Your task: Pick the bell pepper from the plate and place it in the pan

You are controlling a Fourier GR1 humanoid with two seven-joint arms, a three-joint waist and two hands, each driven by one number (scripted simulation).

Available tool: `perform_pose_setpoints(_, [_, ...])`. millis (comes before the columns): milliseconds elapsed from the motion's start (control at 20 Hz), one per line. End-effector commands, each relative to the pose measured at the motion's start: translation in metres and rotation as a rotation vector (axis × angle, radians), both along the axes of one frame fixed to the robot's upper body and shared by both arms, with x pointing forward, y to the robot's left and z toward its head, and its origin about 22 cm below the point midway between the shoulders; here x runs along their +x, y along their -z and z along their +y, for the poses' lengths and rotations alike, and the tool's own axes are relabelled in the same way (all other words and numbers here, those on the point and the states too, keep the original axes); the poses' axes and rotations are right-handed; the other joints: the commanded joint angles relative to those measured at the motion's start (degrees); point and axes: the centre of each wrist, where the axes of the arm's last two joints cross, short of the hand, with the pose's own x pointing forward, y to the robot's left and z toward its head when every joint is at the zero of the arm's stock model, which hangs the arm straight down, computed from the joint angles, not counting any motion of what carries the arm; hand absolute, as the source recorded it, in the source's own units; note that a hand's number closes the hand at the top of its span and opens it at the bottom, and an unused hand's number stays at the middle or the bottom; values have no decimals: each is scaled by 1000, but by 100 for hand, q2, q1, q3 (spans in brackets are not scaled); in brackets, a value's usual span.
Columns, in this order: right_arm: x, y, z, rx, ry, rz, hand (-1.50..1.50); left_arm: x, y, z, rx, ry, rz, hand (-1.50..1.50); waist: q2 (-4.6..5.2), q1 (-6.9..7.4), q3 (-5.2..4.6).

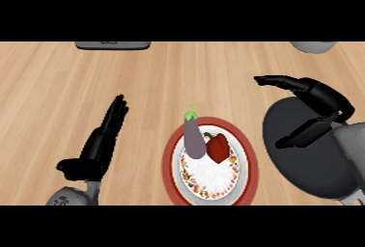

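Wooden table (157, 77): nearest, a red-rimmed plate (171, 166) carries the bell pepper (218, 147), touching an eggplant (192, 136). Left hand (98, 152) released, fingers straight, left of plate. Right hand (327, 100) released, empty, over the dark pan (299, 170).

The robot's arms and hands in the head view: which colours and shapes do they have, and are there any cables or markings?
The left hand and the right hand are glossy black, each with slim, segmented fingers and a thumb. The left forearm and the right forearm are smooth, rounded and light grey. No cables or sleeves show, but the left forearm has dark markings.
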Motion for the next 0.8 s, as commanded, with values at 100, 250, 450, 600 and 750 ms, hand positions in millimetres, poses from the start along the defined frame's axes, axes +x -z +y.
perform_pose_setpoints(100, [26,-43,37,-223,-76,-64,-150,-3,8,-4,0,21,-9,0,2,28,-6])
perform_pose_setpoints(250, [16,-37,69,-349,-129,-65,-150,-1,0,4,6,10,6,0,-18,-1,-7])
perform_pose_setpoints(450, [17,-34,87,-540,-180,-71,-150,-1,5,-4,3,21,1,0,-1,5,-5])
perform_pose_setpoints(600, [9,-31,118,-706,-223,-108,-150,-2,-3,3,-12,5,-2,0,-9,39,-5])
perform_pose_setpoints(750, [-1,-16,140,-816,-289,-127,-150,-5,2,0,-3,8,-5,0,-13,3,-4])
